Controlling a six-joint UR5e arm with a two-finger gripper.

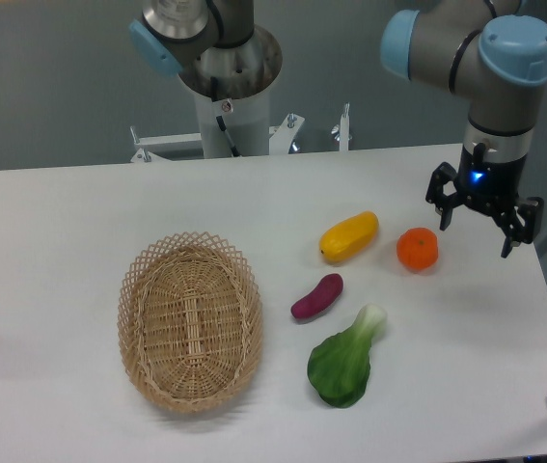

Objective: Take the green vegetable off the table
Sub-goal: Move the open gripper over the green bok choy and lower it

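You have the green vegetable (344, 361) lying flat on the white table (51, 241), toward its front right corner: broad dark green leaf nearest the front edge, short pale stem angled toward the back right.

Colours you are seeing on the white tabletop (51, 222)

You are looking at a dark green vegetable (344, 362) with pale stem, a purple piece (317, 296), a yellow piece (349, 236), an orange fruit (417, 249), a tan lattice-woven basket (189, 321).
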